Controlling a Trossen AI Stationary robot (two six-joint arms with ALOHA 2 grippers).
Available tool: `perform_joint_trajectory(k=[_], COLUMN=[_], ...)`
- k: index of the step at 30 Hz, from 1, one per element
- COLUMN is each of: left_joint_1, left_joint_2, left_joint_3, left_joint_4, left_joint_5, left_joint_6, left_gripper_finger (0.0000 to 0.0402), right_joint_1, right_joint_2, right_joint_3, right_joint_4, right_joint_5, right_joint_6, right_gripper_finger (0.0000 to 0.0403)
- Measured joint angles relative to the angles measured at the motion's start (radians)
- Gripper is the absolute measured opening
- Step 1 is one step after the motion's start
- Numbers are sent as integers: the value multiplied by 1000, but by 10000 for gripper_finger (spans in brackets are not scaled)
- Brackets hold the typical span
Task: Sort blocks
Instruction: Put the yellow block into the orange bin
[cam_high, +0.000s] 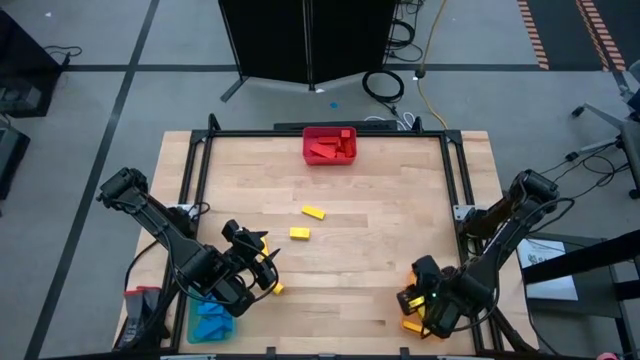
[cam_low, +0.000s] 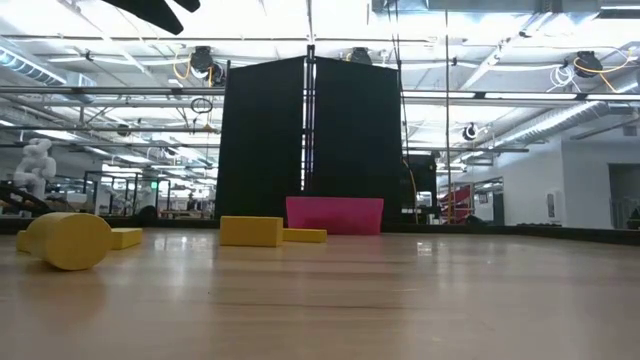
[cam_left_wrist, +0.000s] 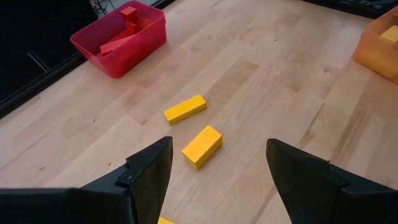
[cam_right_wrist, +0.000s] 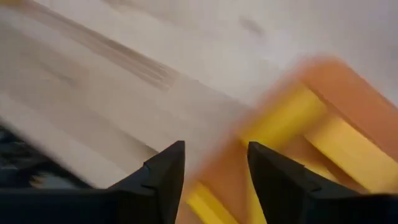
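Two yellow blocks (cam_high: 314, 212) (cam_high: 299, 233) lie flat on the wooden table's middle; they also show in the left wrist view (cam_left_wrist: 185, 109) (cam_left_wrist: 202, 147). A third yellow block (cam_high: 277, 289) lies close to my left gripper (cam_high: 264, 262), which hangs open above the table's near left (cam_left_wrist: 217, 171) with nothing between its fingers. My right gripper (cam_high: 413, 300) is open over the orange bin (cam_right_wrist: 348, 87) at the near right, which holds yellow blocks (cam_right_wrist: 348, 146); its fingers (cam_right_wrist: 214, 174) are bare. Red blocks lie in the red bin (cam_high: 330, 146).
A blue bin (cam_high: 210, 320) with blue blocks sits at the near left corner under my left arm. The red bin (cam_left_wrist: 118, 37) stands at the far edge's middle. A black frame (cam_high: 330, 133) borders the table. The low view shows more yellow pieces (cam_low: 70, 240) on the wood.
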Motion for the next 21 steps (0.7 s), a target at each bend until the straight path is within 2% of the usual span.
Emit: perform_joint_trajectory(k=[3,5,10,13,16,21], left_joint_1=[0,0,0,0,0,0], left_joint_2=[0,0,0,0,0,0], left_joint_3=[0,0,0,0,0,0], left_joint_4=[0,0,0,0,0,0], left_joint_5=[0,-4,-17,-17,-8,38], left_joint_6=[0,0,0,-3,-7,-9], left_gripper_finger=[264,264,264,264,264,264], right_joint_1=[-40,-91,-310,-467,-621,-793], right_joint_2=[-12,-19,-22,-21,-17,36], right_joint_3=[68,121,242,272,273,273], right_joint_4=[-7,-14,6,126,277,483], right_joint_5=[155,222,237,234,158,-74], right_joint_6=[-125,-262,-808,-1177,-1495,-1853], right_gripper_finger=[166,166,166,166,166,167])
